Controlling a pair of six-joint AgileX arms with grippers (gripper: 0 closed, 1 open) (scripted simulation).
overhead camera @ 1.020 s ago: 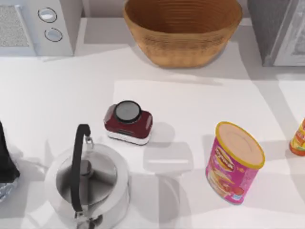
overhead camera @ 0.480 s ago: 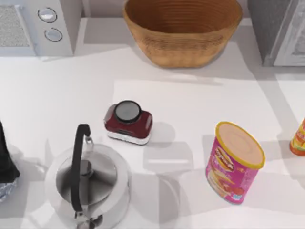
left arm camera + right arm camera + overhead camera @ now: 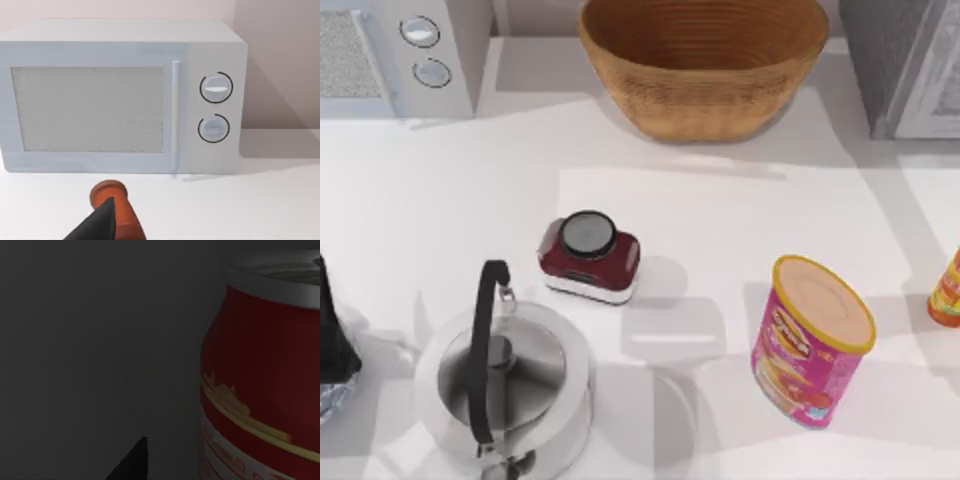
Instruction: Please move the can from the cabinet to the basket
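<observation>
At the near edge of the tabletop (image 3: 470, 200) stands a steel kettle (image 3: 505, 385) with a black handle; to its right, a tall pink canister (image 3: 810, 340) with a yellow rim. The parked left arm (image 3: 332, 345) shows as a dark shape at the near left edge, and its wrist view looks toward the microwave (image 3: 120, 97), with a dark tip of its own overlapping a red-brown bottle (image 3: 112, 202); I cannot tell whether its fingers are spread or pressed together. A little farther in sits a maroon jar (image 3: 590, 255) with a dark lid, and an orange container (image 3: 945, 290) at the right edge.

At the far side, the basket (image 3: 705, 70) stands in the middle, the cabinet (image 3: 905, 60) at the far right.

The right wrist view is dim, yet the can (image 3: 262, 375) shows very close against a shadowed grey wall, so I judge it sits inside the cabinet. 1 dark finger (image 3: 132, 460) points toward it; whether the right arm's fingers are apart, I cannot tell.

The step in hand looks like the reach for the can. Next comes closing squarely around its body, then drawing it out clear of the cabinet frame.
</observation>
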